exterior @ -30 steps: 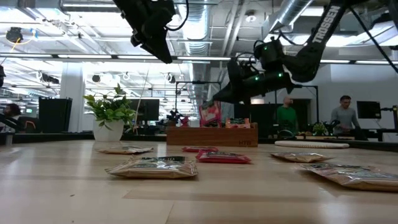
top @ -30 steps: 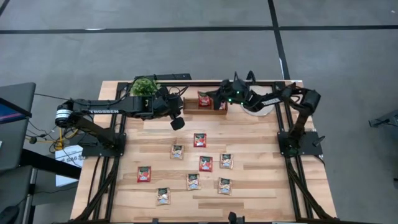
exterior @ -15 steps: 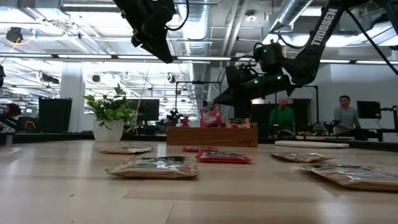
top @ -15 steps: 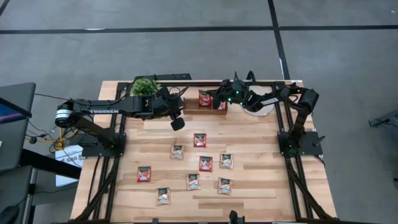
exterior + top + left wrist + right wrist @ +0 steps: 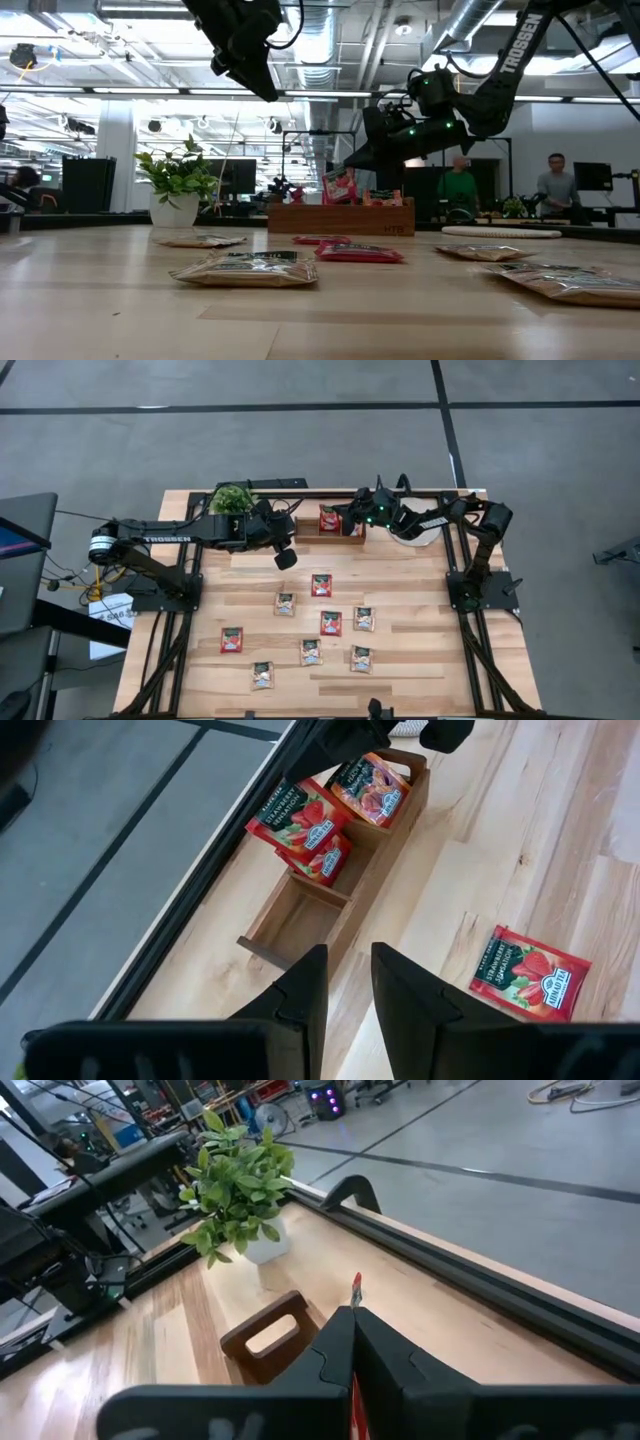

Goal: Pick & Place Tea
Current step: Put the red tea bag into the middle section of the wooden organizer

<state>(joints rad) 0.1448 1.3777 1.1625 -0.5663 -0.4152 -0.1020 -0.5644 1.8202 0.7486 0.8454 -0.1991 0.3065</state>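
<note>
It was an open-plan lab or workshop: exposed ceiling ducts [image 5: 330, 40], grey concrete floor [image 5: 300, 440], distant workbenches, and people [image 5: 556, 185] standing behind.

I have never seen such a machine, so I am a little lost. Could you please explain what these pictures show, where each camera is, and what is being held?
These are two robot arms at a wooden table. One picture looks straight down, one looks level across the tabletop, and two come from cameras on the arms' wrists.

Eight tea sachets lie loose on the table. At the far edge stands a wooden tray with compartments, some already holding sachets, beside a potted plant.

The right gripper is over the tray, shut on a red sachet, seemingly about to place it. The left gripper hangs above the table near the tray, fingers slightly apart, holding nothing.
</note>
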